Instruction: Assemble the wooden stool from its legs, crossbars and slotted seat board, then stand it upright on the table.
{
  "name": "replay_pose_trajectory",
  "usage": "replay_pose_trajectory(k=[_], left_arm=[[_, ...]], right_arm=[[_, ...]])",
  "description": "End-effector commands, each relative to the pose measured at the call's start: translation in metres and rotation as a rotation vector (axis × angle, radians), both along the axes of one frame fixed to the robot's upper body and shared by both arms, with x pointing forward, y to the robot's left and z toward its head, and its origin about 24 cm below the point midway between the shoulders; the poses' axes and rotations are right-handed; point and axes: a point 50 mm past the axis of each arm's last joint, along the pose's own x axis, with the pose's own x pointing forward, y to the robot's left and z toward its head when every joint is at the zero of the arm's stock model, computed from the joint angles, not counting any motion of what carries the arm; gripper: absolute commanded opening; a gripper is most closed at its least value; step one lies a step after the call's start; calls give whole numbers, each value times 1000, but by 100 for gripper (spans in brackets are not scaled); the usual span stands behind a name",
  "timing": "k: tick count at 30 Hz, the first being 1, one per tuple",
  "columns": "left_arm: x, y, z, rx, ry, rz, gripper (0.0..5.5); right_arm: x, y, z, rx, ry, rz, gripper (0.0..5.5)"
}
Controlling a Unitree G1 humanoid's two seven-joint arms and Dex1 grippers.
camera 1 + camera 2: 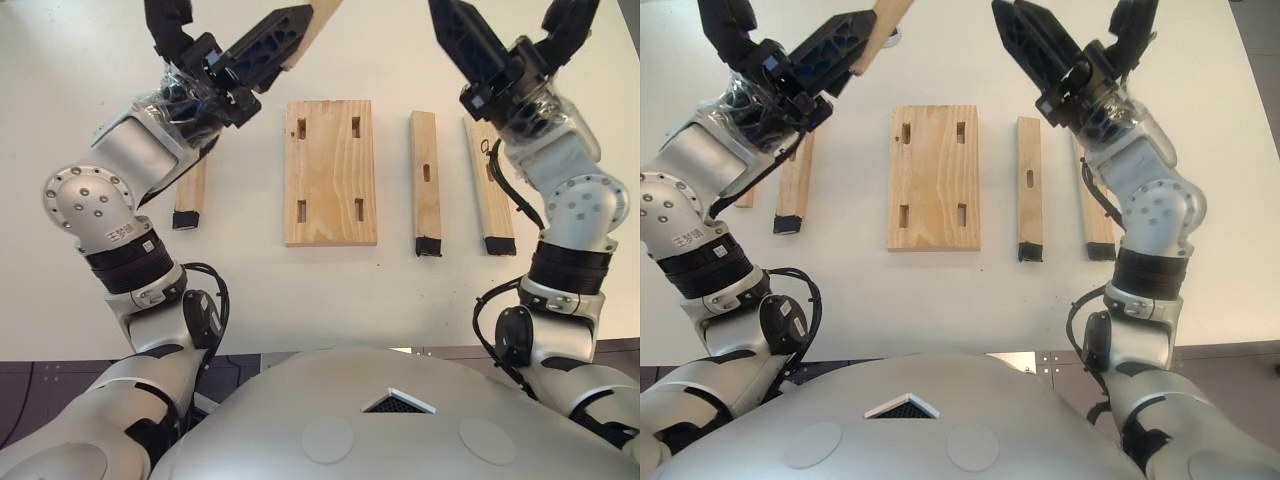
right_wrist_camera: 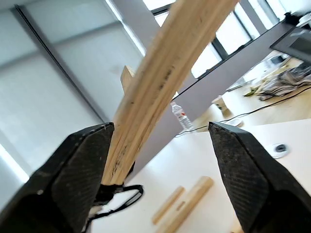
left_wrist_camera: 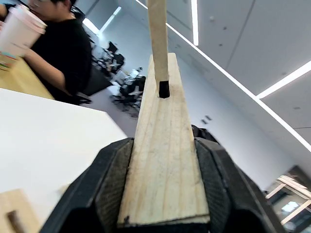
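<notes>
- Right now I see the slotted seat board [image 1: 330,172] lying flat mid-table [image 1: 60,60].
- Two loose legs lie to its right, the inner leg [image 1: 425,180] and the outer leg [image 1: 488,190]; a third leg [image 1: 190,195] lies to its left under my left arm.
- My left gripper [image 3: 163,204] clamps a raised leg [image 3: 163,141], with a thin crossbar [image 3: 158,39] in its slot.
- My right gripper [image 1: 505,25] is raised with its fingers spread wide.

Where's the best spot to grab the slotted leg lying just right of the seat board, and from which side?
Take the slotted leg mid-length, beside its slot, from straight above, pinching across its narrow width. It lies flat with bare table along both long sides, clear of the seat board.
</notes>
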Motion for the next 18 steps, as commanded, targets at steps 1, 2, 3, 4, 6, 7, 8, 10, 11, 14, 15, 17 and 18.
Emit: replay_pose_trajectory(k=[1, 2, 3, 4, 6, 7, 8, 10, 11, 14, 15, 17, 18], left_arm=[[-2, -1, -4, -81, 67, -49, 197], [-2, -2, -3, -86, 74, -55, 197], [-3, -3, -3, -87, 79, -60, 197], [-3, -4, -2, -89, 81, -67, 197], [-4, -5, -3, -84, 93, -73, 197], [-4, -5, -3, -81, 99, -73, 197], [-4, -5, -4, -76, 106, -73, 197], [-6, -5, -5, -72, 110, -78, 197], [-6, -5, -5, -70, 112, -81, 197], [-7, -6, -8, -58, 125, -82, 197], [-7, -6, -9, -55, 131, -79, 197], [-7, -5, -11, -54, 139, -74, 197], [-7, -4, -11, -54, 140, -73, 197]], right_arm=[[3, 14, 8, 130, 92, 94, 421], [3, 16, 11, 153, 99, 111, 426], [2, 18, 14, 177, 107, 122, 429], [2, 20, 16, 196, 113, 131, 429], [0, 23, 21, 223, 117, 153, 429], [-1, 24, 22, 230, 115, 163, 429], [-3, 25, 24, 234, 115, 173, 429], [-5, 28, 26, 239, 115, 186, 429], [-5, 30, 26, 240, 116, 190, 429], [-4, 32, 27, 241, 129, 189, 429], [-3, 32, 27, 245, 133, 188, 429], [-3, 32, 26, 253, 141, 185, 400], [-3, 31, 26, 256, 143, 186, 383]])
